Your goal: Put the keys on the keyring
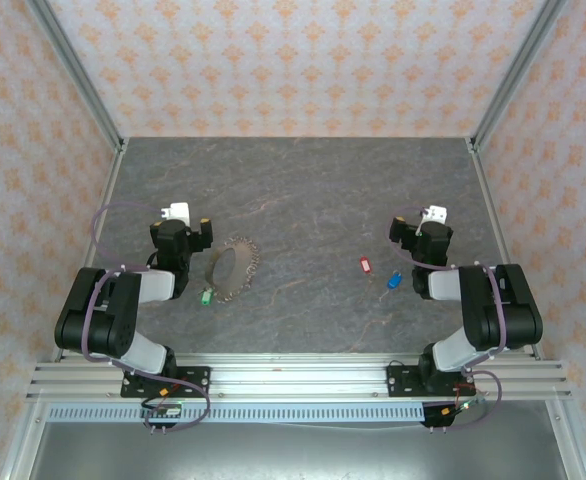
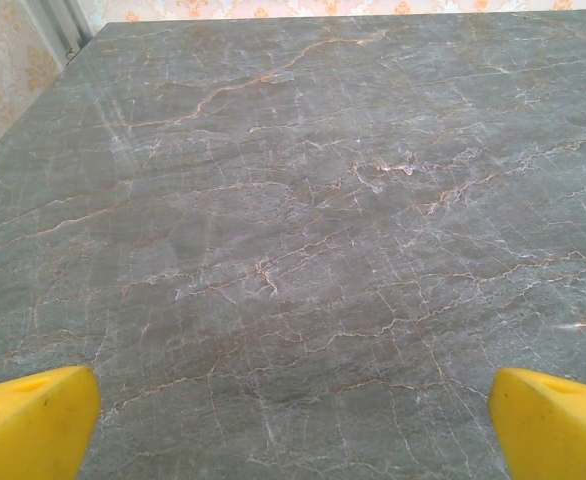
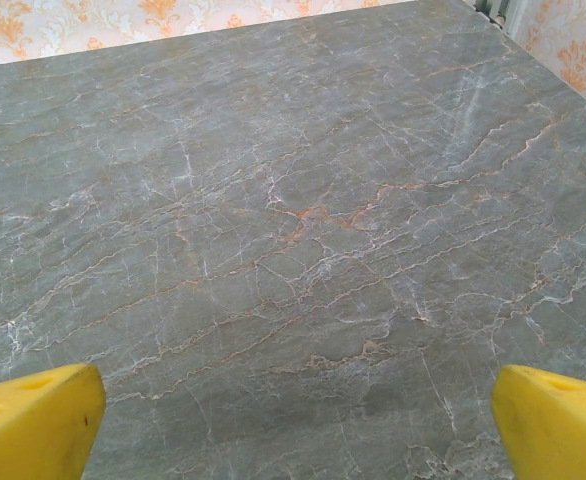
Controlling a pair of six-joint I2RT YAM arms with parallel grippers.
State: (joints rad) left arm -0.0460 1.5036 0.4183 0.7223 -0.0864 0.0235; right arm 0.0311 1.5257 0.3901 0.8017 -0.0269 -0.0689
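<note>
grey marble table [image 1: 303, 190], patterned walls. top view: keyring [image 1: 235, 268] lay just beside left gripper [image 1: 185, 220]; red key [image 1: 365, 265] and blue key [image 1: 394, 280] lay near right gripper [image 1: 420, 222]. wrist views: both grippers gaped wide, holding nothing. chain probably limp and slippery, keys light; best pinched by their tags.
</note>
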